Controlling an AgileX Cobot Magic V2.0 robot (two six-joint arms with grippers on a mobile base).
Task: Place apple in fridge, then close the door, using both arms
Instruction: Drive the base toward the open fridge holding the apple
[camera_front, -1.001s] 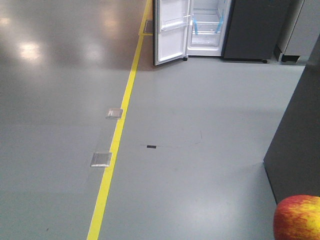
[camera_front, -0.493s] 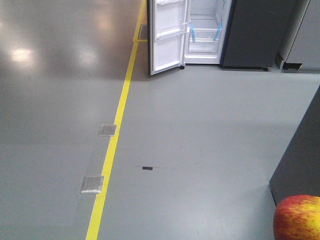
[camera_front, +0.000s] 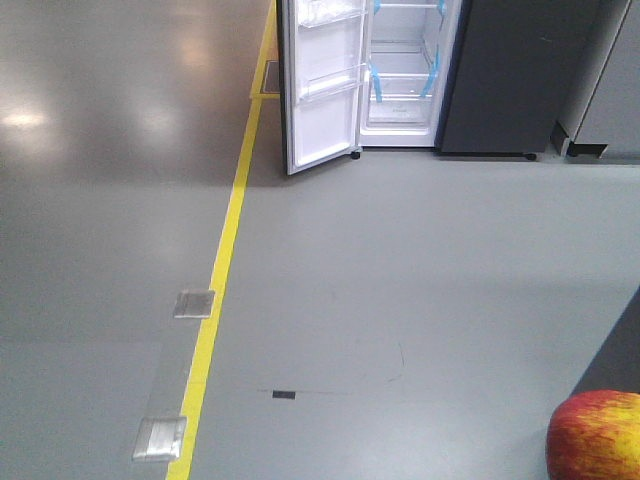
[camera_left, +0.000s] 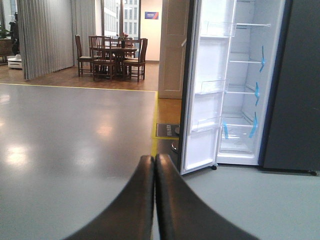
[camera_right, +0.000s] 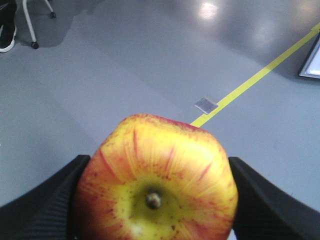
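Note:
The apple (camera_right: 157, 182), red with yellow patches, fills the right wrist view stem side up, and my right gripper (camera_right: 157, 165) is shut on it, one black finger on each side. It also shows at the bottom right of the front view as the apple (camera_front: 597, 437). The fridge (camera_front: 405, 70) stands across the floor at the top of the front view, its white inside and blue-taped shelves showing. Its door (camera_front: 325, 110) is swung open to the left. In the left wrist view my left gripper (camera_left: 154, 160) is shut and empty, pointing toward the fridge (camera_left: 245, 100) and the door (camera_left: 207, 100).
A yellow floor line (camera_front: 225, 260) runs toward the door, with two metal floor plates (camera_front: 194, 303) beside it. A dark panel (camera_front: 615, 360) stands at the right edge and a grey cabinet (camera_front: 610, 80) beside the fridge. Wooden table and chairs (camera_left: 112, 57) stand far back left.
The fridge has grown larger and slid down in the front view, and the floor plates have moved toward the bottom. The apple stays in the same corner.

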